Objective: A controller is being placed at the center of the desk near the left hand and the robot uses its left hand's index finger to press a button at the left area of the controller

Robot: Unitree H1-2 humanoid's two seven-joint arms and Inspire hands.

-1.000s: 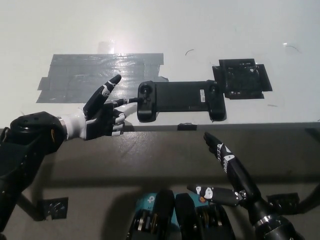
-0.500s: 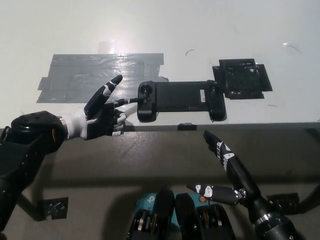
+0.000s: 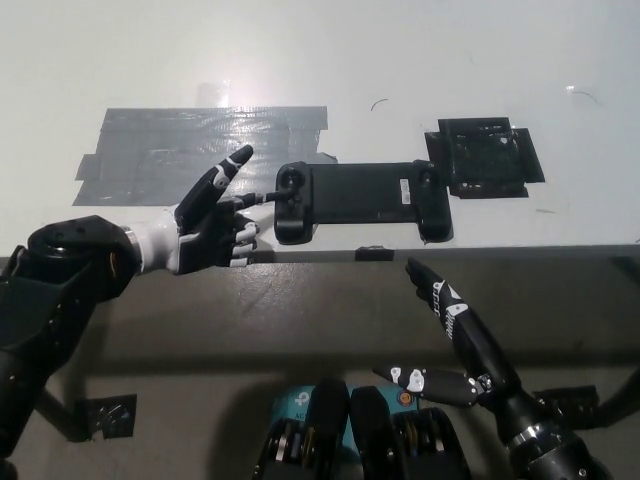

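A black controller (image 3: 360, 198) lies flat near the desk's front edge, long side left to right. My white left hand (image 3: 213, 228) is just left of it. One finger is stretched out to the right, its tip touching the controller's left end near the round stick (image 3: 291, 180). The thumb points up and away, and the other fingers are curled under. Nothing is held. My black right hand (image 3: 455, 340) rests low at the right, below the desk edge, fingers spread and empty.
A grey tape patch (image 3: 200, 140) covers the desk behind my left hand. A black square patch (image 3: 485, 157) sits right of the controller. The desk's front edge (image 3: 400, 250) runs just below the controller, with a small black tab on it.
My left hand has shifted slightly right and up, bringing its outstretched fingertip onto the controller's left end. The controller and my right hand have stayed put.
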